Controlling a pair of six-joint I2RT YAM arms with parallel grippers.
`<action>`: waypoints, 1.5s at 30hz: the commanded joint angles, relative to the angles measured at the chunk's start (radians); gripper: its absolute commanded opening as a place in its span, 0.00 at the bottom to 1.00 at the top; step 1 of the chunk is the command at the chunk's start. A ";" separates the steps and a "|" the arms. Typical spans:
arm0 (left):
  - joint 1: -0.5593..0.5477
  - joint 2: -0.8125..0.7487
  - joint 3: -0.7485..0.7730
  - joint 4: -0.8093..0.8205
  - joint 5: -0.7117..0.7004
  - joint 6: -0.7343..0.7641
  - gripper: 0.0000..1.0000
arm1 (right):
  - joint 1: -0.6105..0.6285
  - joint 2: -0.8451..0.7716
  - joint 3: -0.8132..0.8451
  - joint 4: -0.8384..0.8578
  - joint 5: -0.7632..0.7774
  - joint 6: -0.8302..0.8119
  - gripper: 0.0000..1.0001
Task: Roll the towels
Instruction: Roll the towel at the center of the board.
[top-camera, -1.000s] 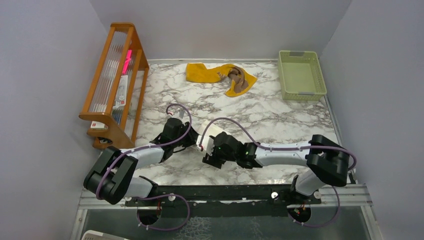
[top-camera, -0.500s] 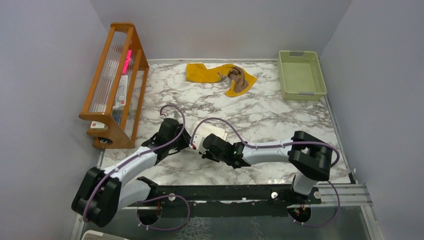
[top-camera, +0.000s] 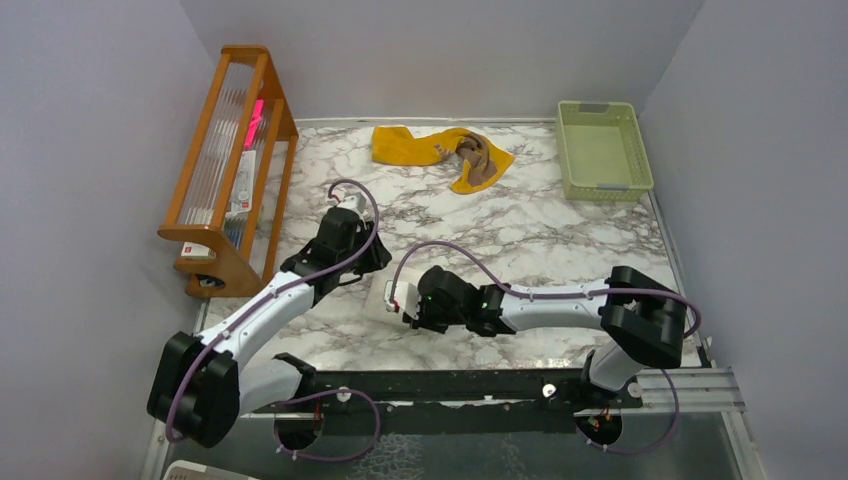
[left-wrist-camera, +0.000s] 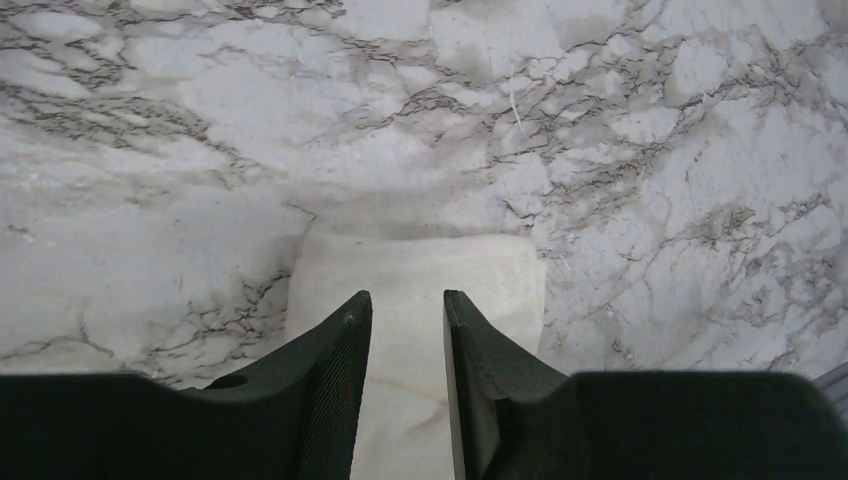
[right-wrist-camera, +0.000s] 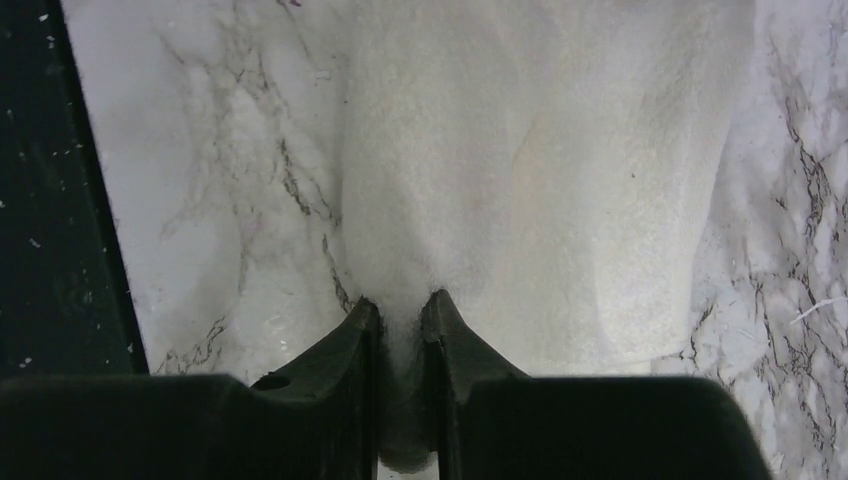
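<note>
The cream-white towel (top-camera: 390, 296) lies folded on the marble table, near the middle front. It also shows in the left wrist view (left-wrist-camera: 425, 265) and the right wrist view (right-wrist-camera: 540, 150). My right gripper (top-camera: 413, 306) is shut on a pinch of the towel's near edge (right-wrist-camera: 400, 305). My left gripper (top-camera: 371, 262) is open and empty, just off the towel's far-left side, with the towel showing between its fingers (left-wrist-camera: 405, 296). The mustard yellow towel (top-camera: 415, 146) lies crumpled at the back, with the brown towel (top-camera: 478, 158) bunched on its right part.
A pale green plastic basket (top-camera: 601, 176) stands at the back right. A wooden rack (top-camera: 225, 170) with papers leans along the left wall. The black rail (top-camera: 450, 385) runs along the table's near edge, close to the cream towel.
The right gripper has closed on the cream towel. The left gripper has pulled back, away from the towel toward the rear.
</note>
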 joint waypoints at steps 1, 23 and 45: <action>0.007 0.076 0.042 0.123 0.163 0.008 0.35 | 0.008 -0.056 -0.036 0.019 -0.107 -0.052 0.01; 0.006 0.186 -0.028 -0.118 0.467 0.073 0.03 | -0.032 -0.060 -0.053 0.035 -0.128 -0.073 0.01; 0.004 0.346 0.159 -0.463 0.281 0.254 0.00 | -0.049 -0.114 -0.064 -0.029 -0.106 -0.063 0.01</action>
